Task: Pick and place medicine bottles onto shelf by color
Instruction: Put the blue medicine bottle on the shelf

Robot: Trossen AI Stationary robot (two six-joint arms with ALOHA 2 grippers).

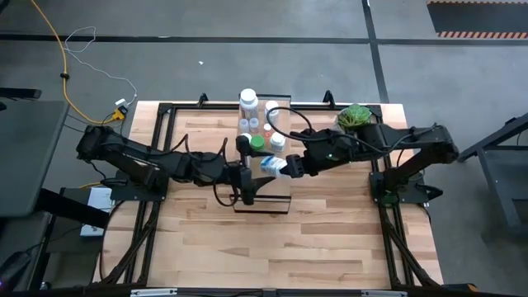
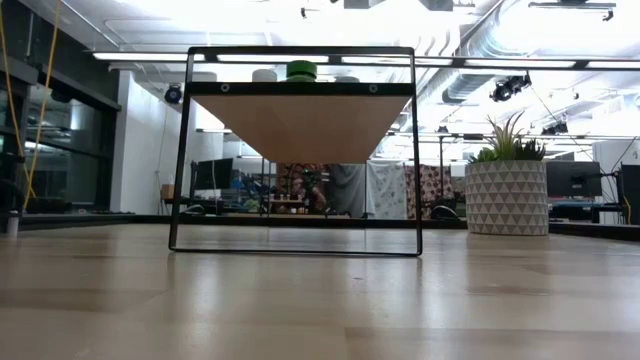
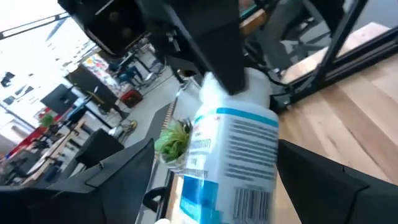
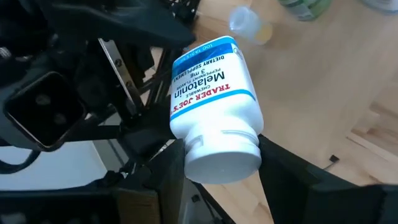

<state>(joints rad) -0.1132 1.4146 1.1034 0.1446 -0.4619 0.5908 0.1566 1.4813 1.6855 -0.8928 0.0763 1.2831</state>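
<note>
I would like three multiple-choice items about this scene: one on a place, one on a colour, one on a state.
1. Where does the green bottle stand?
A. on the shelf
B. on the floor
C. inside the plant pot

2. What colour is the band on the label of the white bottle held above the shelf?
A. red
B. blue
C. yellow

3. Which pincer grips the white bottle?
A. the left pincer
B. neither; the bottle lies on the table
C. the right pincer

Answers:
1. A, because the low view shows its green top above the shelf's plank.
2. B, because the right wrist view shows a blue band around the label.
3. C, because the right pincer's fingers clamp the bottle, while the left pincer's fingers stand open on either side of it.
</note>
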